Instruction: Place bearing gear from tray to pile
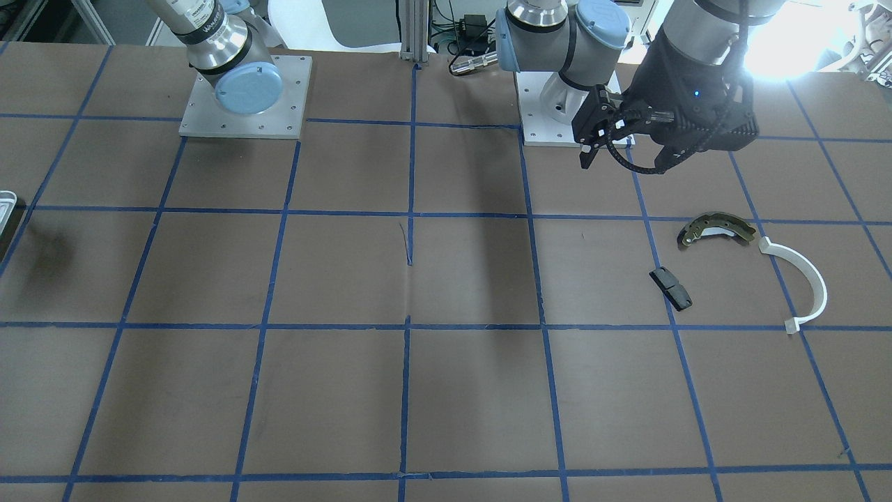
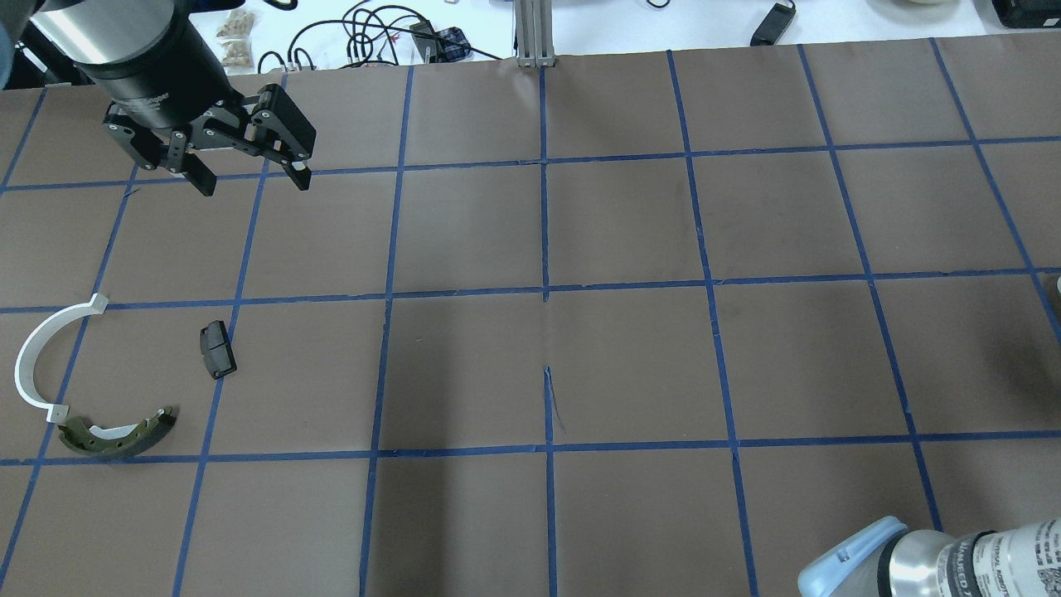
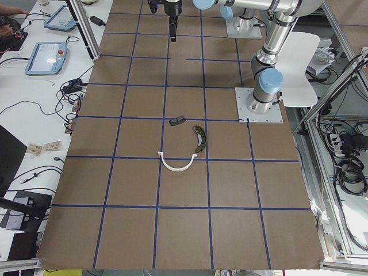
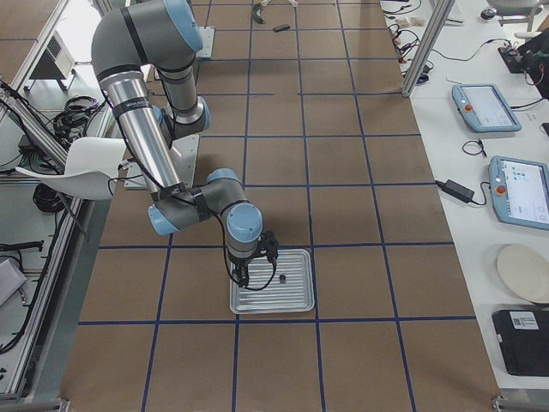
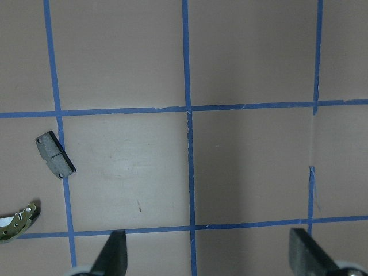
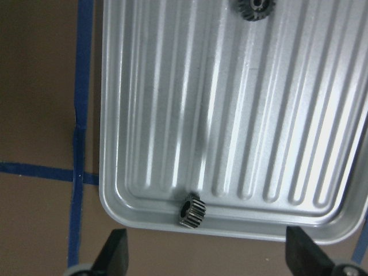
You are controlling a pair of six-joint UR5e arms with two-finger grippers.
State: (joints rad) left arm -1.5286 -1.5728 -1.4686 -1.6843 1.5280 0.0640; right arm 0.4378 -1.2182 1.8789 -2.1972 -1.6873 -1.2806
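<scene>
The silvery ribbed tray [image 6: 144, 115] fills the right wrist view. A small dark bearing gear [image 6: 191, 211] lies against its near rim, and a second gear [image 6: 256, 6] is cut off by the top edge. My right gripper [image 6: 208, 256] hovers open over that rim, its fingers either side of the near gear and not touching it; the exterior right view shows it above the tray [image 4: 296, 300]. The pile sits at the table's left: an olive brake shoe [image 2: 120, 433], a white arc [image 2: 33, 352] and a black block [image 2: 217, 349]. My left gripper [image 2: 253, 184] hangs open and empty beyond them.
The brown mat with blue tape squares covers the table. Both arm bases stand on metal plates [image 1: 244, 104] at the robot's edge. A sliver of the tray [image 1: 5, 202] shows at the front view's left border. Cables and tablets lie on the white bench [image 4: 480, 112] beyond the table.
</scene>
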